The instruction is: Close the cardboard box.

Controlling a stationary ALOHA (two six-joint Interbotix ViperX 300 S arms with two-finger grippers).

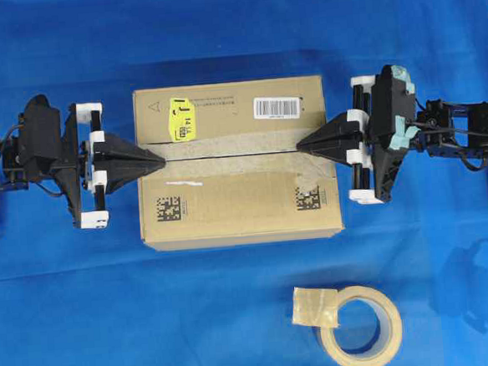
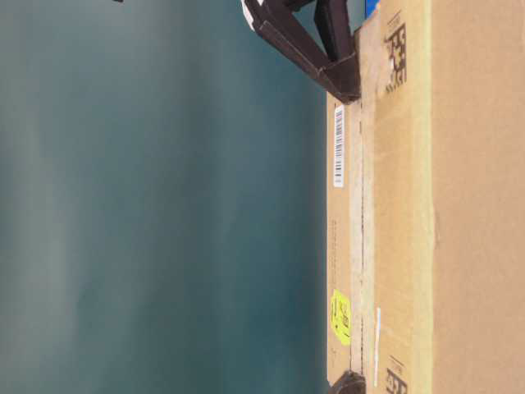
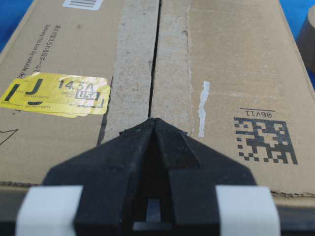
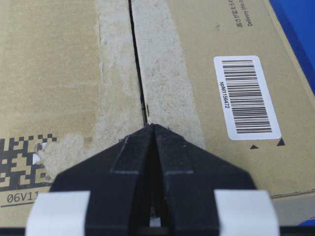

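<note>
The cardboard box (image 1: 236, 196) lies in the middle of the blue cloth with its two top flaps down flat, meeting at a narrow seam (image 1: 225, 153) along an old tape strip. It carries a yellow sticker (image 1: 179, 120), a white barcode label (image 1: 277, 106) and black square codes (image 1: 169, 208). My left gripper (image 1: 162, 161) is shut and empty, its tip on the seam at the box's left edge; it also shows in the left wrist view (image 3: 154, 120). My right gripper (image 1: 299, 144) is shut and empty, its tip on the seam at the right edge (image 4: 152, 126).
A beige tape roll (image 1: 360, 326) with a loose tape end lies on the cloth in front of the box, right of centre. The blue cloth (image 1: 85, 311) spreads around the box on all sides.
</note>
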